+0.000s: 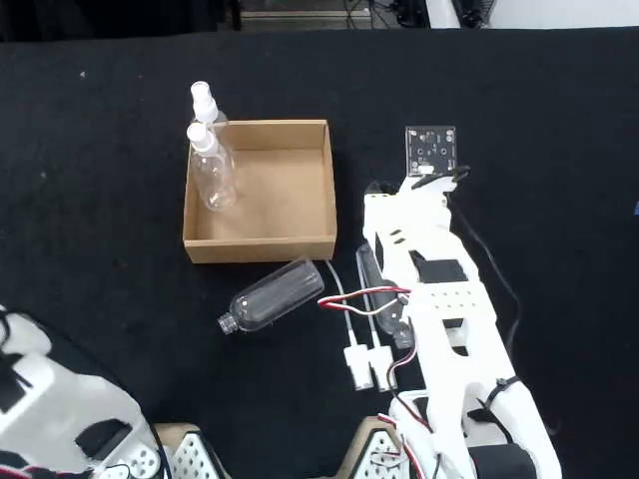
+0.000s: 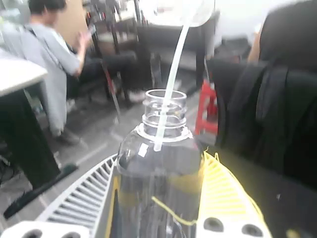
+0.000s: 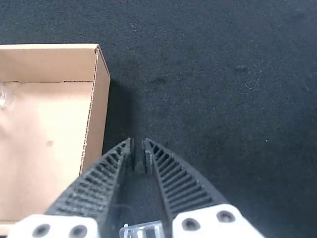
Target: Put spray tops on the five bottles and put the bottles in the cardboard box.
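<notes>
Cardboard box just beside right gripper, on its left. Capped bottle upright in far left corner of box, well apart from right gripper. Another capped bottle just behind it at same corner, inside or outside box not determinable. Uncapped bottle on its side on table, near front wall of box, behind and to left of right gripper. Second loose bottle lying behind right gripper, partly hidden under right arm. Two loose spray tops side by side farther back, just beside that arm.

Side wall of box close along left finger of right gripper, closing off that side. Bare black table ahead and to right of right gripper, open. Room background beyond left gripper.

Right gripper: pointed down at table, fingertips almost together, narrow slit between, nothing clamped at tips. Small clear piece between finger roots, identity not determinable. Left gripper: clamped on clear bottle, one ribbed finger at each side of body, open neck pointing away from wrist. Thin tube of third spray top crossing neck; tube end inside or in front of neck not determinable.
</notes>
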### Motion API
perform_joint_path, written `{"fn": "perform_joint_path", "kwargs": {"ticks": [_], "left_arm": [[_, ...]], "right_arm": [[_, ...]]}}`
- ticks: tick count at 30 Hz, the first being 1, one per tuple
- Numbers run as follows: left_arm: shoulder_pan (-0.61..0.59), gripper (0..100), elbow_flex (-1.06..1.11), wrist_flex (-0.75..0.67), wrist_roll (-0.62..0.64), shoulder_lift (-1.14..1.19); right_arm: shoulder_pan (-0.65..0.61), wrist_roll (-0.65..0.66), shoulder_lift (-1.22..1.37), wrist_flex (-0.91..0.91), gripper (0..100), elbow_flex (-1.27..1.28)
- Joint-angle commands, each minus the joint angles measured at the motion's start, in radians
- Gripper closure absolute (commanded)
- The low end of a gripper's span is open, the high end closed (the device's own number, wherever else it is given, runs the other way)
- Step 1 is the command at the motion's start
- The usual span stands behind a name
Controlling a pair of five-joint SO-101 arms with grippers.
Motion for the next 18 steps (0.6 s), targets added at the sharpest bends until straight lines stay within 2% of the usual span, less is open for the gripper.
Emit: {"fn": "perform_joint_path", "kwargs": {"ticks": [1,18], "left_arm": [[-0.002,88,-0.036,0.003,0.028,-0.121],[-0.002,88,-0.038,0.002,0.173,-0.272]], "right_arm": [[0.018,0.012,-0.047,-0.032,98.7,-0.007],[0.018,0.012,-0.047,-0.029,98.7,-0.007]]}}
